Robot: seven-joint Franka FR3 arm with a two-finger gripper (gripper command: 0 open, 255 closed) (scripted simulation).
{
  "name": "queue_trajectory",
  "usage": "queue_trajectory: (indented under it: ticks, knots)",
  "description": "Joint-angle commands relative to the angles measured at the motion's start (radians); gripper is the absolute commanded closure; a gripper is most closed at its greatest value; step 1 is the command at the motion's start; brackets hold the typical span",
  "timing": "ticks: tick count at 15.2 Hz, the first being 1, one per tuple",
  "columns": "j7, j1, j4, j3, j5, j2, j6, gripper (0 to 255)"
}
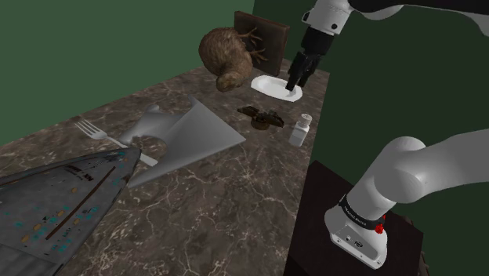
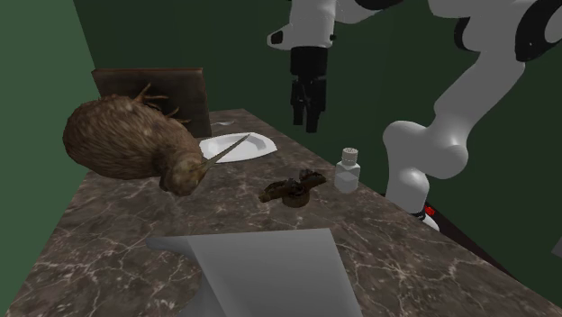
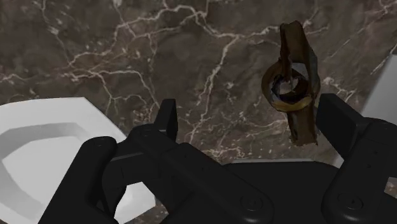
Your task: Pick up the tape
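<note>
The tape point(image 1: 261, 116) is a brown ring with a loose brown strip, lying flat on the dark marble table point(image 1: 227, 196). In the second exterior view the tape point(image 2: 293, 189) rests between the white plate and a small bottle. My black gripper point(image 1: 296, 82) hangs in the air over the plate's near edge, well above the table, fingers pointing down. From the other side the gripper point(image 2: 308, 122) is up and behind the tape. In the wrist view the gripper point(image 3: 251, 127) is open with the tape showing between its fingers, just left of the right fingertip point(image 3: 337, 121).
A white plate point(image 1: 274, 86) sits under the gripper, with a brown kiwi bird figure point(image 1: 223, 53) and a dark framed board point(image 1: 266, 35) behind it. A small white-capped bottle point(image 1: 301, 130) stands near the table's edge. A fork point(image 1: 98, 132) and a grey spaceship model point(image 1: 70, 196) lie further along the table.
</note>
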Motion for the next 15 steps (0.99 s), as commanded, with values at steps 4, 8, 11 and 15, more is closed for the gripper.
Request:
queue_trajectory:
  ticks: [4,8,11,15]
  knots:
    - [0.033,0.038,-0.018,0.055,0.068,0.105,0.140,0]
    - [0.053,0.065,-0.003,0.094,0.110,0.201,0.237,0]
    - [0.046,0.067,-0.039,0.097,0.115,0.206,0.278,0]
    - [0.036,0.069,-0.084,0.102,0.122,0.217,0.334,0]
